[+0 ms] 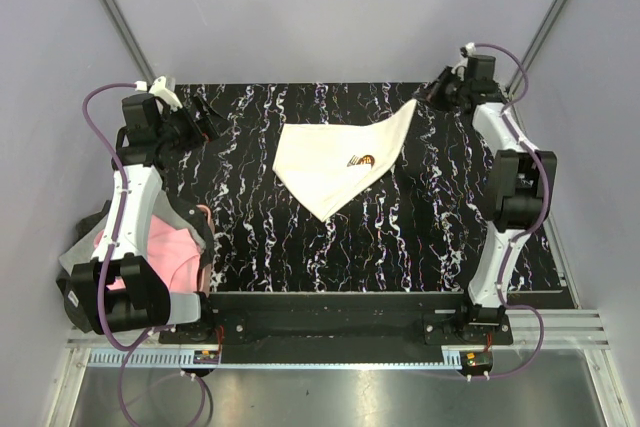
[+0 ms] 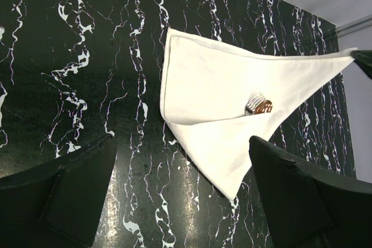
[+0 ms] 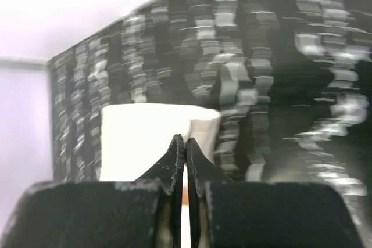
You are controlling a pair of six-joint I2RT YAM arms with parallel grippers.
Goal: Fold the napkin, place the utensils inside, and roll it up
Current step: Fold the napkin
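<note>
The cream napkin (image 1: 335, 159) lies folded on the black marbled table (image 1: 250, 227), one corner pulled out toward the far right. The tips of the utensils, a silver fork (image 2: 254, 102) and a copper-brown piece (image 2: 265, 107), peek from the fold (image 1: 362, 160); the rest of them is hidden. My right gripper (image 1: 430, 97) is shut on that stretched corner, and white cloth (image 3: 139, 137) shows between its pressed fingertips (image 3: 185, 139). My left gripper (image 1: 205, 117) hangs open over bare table at the far left, the napkin (image 2: 221, 85) just ahead of its spread fingers (image 2: 183, 201).
A pink and grey cloth (image 1: 170, 252) lies off the table's left edge under the left arm. Grey walls enclose the table on the left, back and right. A metal rail (image 1: 330, 352) carries both arm bases at the near edge.
</note>
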